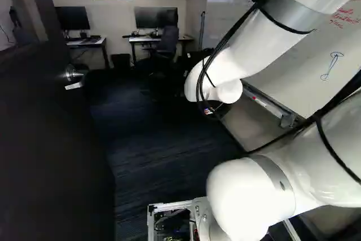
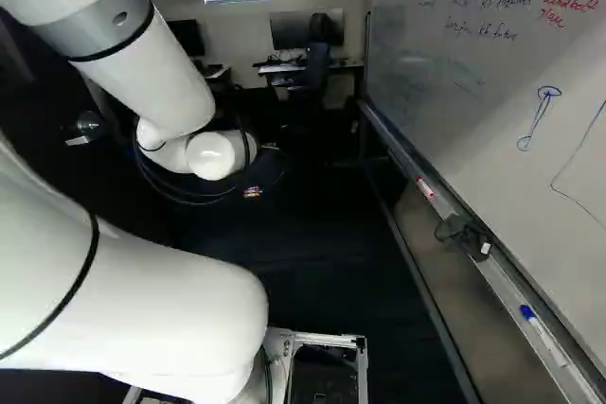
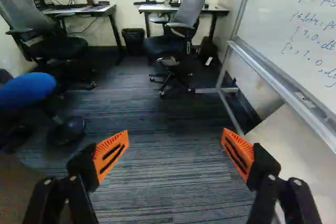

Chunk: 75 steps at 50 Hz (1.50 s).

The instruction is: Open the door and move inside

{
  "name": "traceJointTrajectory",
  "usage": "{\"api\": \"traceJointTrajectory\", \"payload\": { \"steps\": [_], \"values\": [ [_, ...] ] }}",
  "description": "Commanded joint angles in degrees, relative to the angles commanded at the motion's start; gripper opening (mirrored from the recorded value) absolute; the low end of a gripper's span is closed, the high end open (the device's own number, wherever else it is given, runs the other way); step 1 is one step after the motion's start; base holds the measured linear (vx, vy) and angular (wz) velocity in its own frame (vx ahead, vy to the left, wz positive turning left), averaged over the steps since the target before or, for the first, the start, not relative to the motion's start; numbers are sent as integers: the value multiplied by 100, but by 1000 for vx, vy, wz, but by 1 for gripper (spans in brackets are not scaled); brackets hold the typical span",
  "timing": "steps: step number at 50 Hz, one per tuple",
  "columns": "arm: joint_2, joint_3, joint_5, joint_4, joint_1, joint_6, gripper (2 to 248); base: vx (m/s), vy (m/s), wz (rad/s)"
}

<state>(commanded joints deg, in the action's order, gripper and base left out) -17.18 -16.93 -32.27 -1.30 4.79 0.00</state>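
The dark door stands swung inward along the left of the left base view, with its metal handle near its far edge. In the right base view the handle shows left of the arm's wrist. The gripper itself is hidden behind the arm's wrist in the left base view. In the wrist view the gripper is open, its orange pads wide apart with nothing between them. Through the doorway lies the room's dark carpet.
A whiteboard with a marker tray runs along the right side. Ahead stand desks, office chairs and a bin. A blue stool stands left of the carpet in the wrist view.
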Motion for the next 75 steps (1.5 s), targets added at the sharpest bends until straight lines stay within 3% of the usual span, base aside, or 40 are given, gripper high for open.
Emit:
{"api": "traceJointTrajectory", "payload": {
  "steps": [75],
  "values": [
    [0, 0, 0, 0, 0, 0, 247, 185, 7, -7]
  ]
}}
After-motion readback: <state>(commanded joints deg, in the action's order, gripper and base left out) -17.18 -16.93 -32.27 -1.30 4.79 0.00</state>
